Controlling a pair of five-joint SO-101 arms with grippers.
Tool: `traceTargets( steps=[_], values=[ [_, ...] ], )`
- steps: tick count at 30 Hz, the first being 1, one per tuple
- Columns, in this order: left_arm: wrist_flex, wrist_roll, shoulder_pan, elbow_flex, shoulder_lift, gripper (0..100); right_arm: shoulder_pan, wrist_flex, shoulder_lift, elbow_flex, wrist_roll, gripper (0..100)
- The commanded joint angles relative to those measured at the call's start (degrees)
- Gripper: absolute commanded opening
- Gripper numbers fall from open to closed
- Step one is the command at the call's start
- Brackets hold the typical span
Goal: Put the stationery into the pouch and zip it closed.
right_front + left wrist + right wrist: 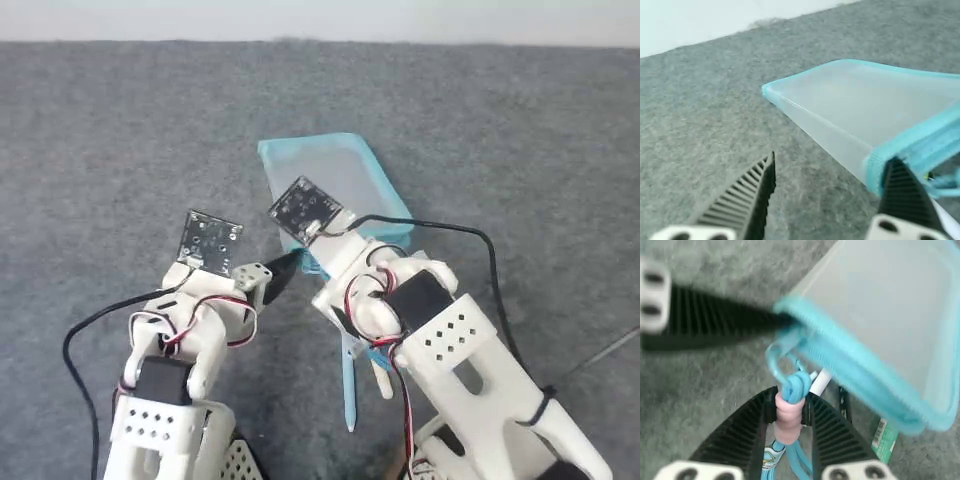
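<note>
The pouch (335,180) is translucent with a light blue edge and lies on the grey mat, its zip end towards the arms. My right gripper (790,402) is shut on the pink zipper pull (789,412), which hangs on a blue cord at the pouch's mouth (840,365). My left gripper (832,162) is open at the pouch's near corner (875,170), which rests against one finger (902,192). That same black finger (715,320) touches the corner in the right wrist view. A green stationery item (885,440) and a white one (820,382) lie under the mouth.
A long light blue stick (349,395) lies on the mat beneath the right arm (450,330). The grey mat (120,150) stretches bare to the left and far side. A black cable (480,240) loops to the right of the pouch.
</note>
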Motion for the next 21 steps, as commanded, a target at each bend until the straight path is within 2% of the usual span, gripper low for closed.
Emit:
traceTargets(
  steps=[1,8,21],
  values=[
    [-2.2,-0.4,-1.8,-0.8,0.8,31,0.3,2.3,-6.3,-2.0,2.8,0.6],
    [-2.2,-0.4,-1.8,-0.3,0.8,31,5.9,3.8,-14.6,1.2,4.5,0.6],
    [-2.3,-0.4,-1.8,0.5,0.8,31,14.7,5.2,-14.5,1.2,7.7,0.6]
  ],
)
